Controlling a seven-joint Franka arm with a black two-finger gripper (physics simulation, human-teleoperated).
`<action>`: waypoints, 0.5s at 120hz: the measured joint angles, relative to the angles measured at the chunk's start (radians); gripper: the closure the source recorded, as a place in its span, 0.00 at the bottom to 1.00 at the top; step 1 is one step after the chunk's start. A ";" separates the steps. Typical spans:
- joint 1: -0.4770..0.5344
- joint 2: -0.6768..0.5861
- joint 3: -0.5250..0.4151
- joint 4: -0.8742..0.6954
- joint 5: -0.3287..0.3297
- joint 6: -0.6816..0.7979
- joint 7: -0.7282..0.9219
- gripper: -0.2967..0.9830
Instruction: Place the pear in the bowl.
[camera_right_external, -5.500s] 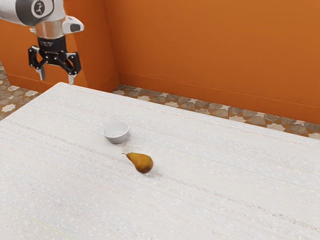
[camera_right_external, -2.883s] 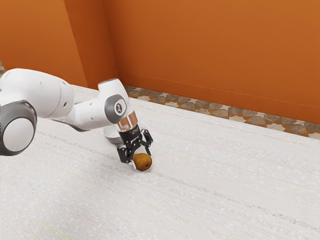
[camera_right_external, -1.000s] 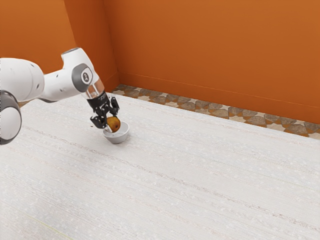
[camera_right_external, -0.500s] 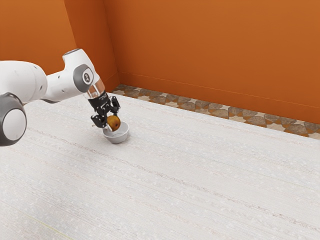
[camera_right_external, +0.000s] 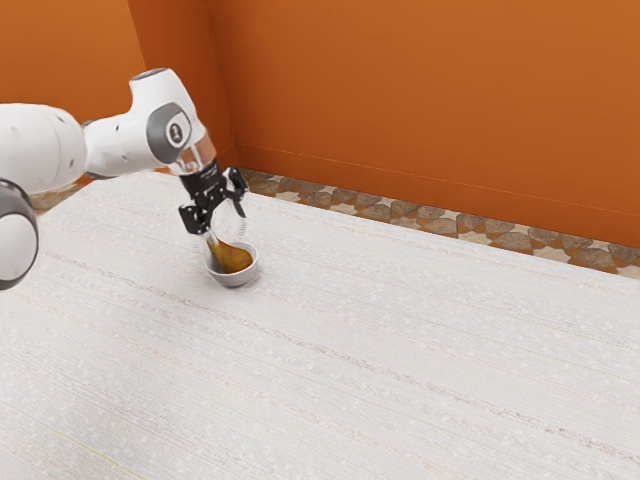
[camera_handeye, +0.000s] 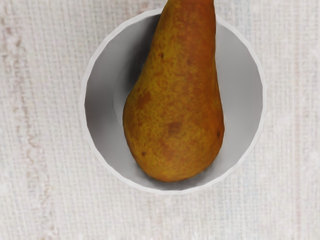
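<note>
Orange wall (camera_right_external: 420, 110), white table (camera_right_external: 400, 390), 1 pear (camera_handeye: 175, 105) in 1 white bowl (camera_handeye: 244, 85), released jaws spread above.

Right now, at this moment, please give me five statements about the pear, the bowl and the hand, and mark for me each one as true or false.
1. The bowl stands upright on the table. True.
2. The pear lies on the table, beside the bowl. False: its wide end is down inside the bowl.
3. The pear's narrow end reaches over the bowl's rim. True.
4. The hand is open. True.
5. The bowl is dark brown. False: it is whitish; the pear is the brown-and-yellow one.
</note>
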 joint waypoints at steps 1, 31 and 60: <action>-0.002 -0.009 0.001 -0.001 0.006 -0.007 0.004 0.26; -0.040 -0.351 0.018 -0.128 0.170 -0.173 0.231 0.24; -0.049 -0.457 0.011 -0.142 0.265 -0.253 0.487 0.23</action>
